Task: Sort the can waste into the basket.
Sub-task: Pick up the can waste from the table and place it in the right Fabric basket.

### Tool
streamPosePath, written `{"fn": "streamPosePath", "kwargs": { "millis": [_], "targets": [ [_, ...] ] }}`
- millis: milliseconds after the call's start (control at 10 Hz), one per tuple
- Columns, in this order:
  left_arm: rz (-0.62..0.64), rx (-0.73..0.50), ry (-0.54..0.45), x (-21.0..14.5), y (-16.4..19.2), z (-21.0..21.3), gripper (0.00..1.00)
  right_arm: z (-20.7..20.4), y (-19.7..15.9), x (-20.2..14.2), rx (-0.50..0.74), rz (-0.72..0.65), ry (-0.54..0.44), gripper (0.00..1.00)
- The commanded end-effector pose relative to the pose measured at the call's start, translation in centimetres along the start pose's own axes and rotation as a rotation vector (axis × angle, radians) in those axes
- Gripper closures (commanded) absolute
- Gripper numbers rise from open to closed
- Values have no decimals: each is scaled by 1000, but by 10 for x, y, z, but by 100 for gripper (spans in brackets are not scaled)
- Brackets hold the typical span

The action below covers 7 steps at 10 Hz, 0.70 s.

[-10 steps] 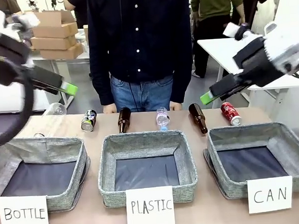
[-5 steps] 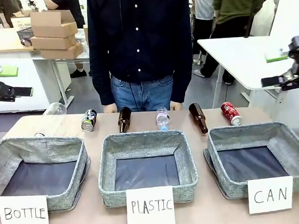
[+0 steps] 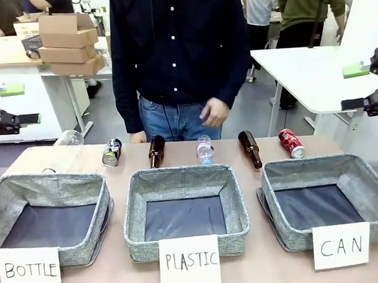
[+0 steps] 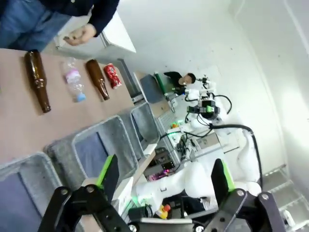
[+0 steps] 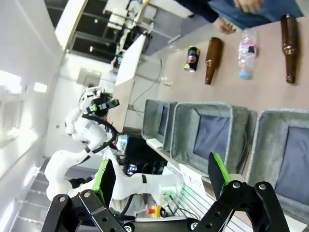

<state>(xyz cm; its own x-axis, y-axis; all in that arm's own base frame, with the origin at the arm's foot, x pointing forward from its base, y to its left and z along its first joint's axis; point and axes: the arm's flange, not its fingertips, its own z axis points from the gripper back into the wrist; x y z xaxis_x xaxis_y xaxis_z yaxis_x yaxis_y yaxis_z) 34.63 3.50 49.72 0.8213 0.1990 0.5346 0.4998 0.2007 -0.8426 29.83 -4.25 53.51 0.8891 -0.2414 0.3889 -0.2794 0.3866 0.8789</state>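
The black-and-silver can (image 3: 112,152) lies on its side at the back left of the table; it also shows in the right wrist view as the black can (image 5: 192,58). The red can (image 3: 291,143) lies at the back right, just behind the grey basket (image 3: 309,163) fronted by the "CAN" card (image 3: 341,246). In the left wrist view the red can (image 4: 112,75) is far off. My left gripper (image 3: 21,104) hangs open at the left edge, high off the table. My right gripper (image 3: 351,88) hangs open at the right edge. Both are empty.
Two brown bottles (image 3: 155,150) (image 3: 250,148) and a clear plastic bottle (image 3: 205,149) lie in the back row between the cans. Baskets carded "BOTTLE" (image 3: 30,269) and "PLASTIC" (image 3: 189,261) stand left and middle. The person's hand (image 3: 214,112) hovers above the row.
Both arms have swung back from over the table to the picture's edges. The person's hand has lifted from the table edge to waist height.
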Motion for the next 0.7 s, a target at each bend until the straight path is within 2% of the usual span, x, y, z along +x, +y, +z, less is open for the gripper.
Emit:
{"fn": "streamPosePath", "kwargs": {
  "millis": [0, 600],
  "targets": [
    [-47, -47, 15, -2, -11, 4, 0, 0, 0, 3, 36, 34, 5, 0],
    [-47, -47, 15, -2, -11, 4, 0, 0, 0, 3, 36, 34, 5, 0]
  ]
}}
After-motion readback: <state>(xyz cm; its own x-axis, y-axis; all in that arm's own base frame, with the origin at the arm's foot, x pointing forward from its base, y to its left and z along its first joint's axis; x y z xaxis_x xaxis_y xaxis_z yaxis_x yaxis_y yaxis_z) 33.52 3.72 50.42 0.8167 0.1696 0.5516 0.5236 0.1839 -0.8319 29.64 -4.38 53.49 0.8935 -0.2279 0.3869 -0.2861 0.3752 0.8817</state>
